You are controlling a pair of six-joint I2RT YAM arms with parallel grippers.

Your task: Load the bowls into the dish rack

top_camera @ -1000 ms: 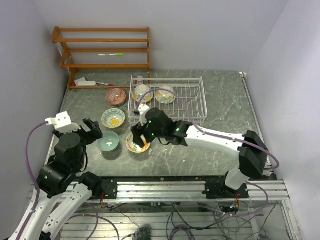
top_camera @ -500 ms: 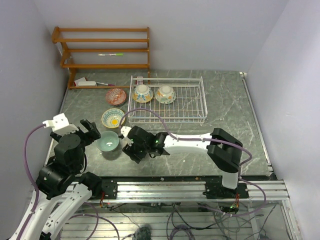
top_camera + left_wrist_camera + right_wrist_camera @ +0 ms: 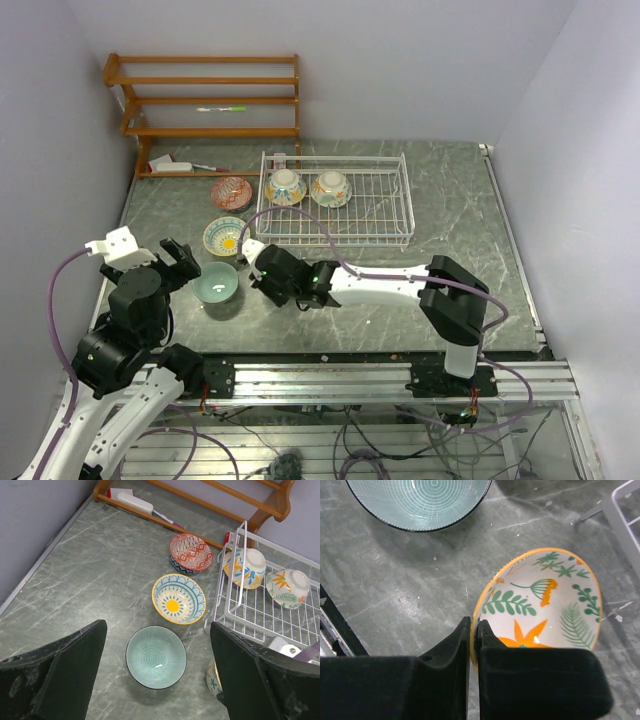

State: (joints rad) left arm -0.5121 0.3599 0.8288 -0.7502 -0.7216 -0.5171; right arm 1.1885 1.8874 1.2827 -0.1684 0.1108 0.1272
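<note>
In the right wrist view, my right gripper (image 3: 474,625) is shut on the near rim of the orange floral bowl (image 3: 545,597), one finger inside and one outside. That bowl rests on the table in front of the dish rack's left end; in the top view the right gripper (image 3: 262,275) covers it. Two bowls (image 3: 286,186) (image 3: 331,188) lie in the rack's far left part. The teal bowl (image 3: 156,656) sits on the table below my open left gripper (image 3: 157,625), which holds nothing. Beyond it stand the yellow-blue bowl (image 3: 179,598) and the reddish bowl (image 3: 190,553).
A brown wooden slatted shelf (image 3: 210,100) stands against the back wall, with a white object (image 3: 172,165) on its lowest board. The right arm's cable loops over the rack's front left corner (image 3: 262,225). The walls close in on the left and right.
The right arm dropped from above the rack's front to the orange floral bowl and its jaws closed on the rim. The left arm barely moved.
</note>
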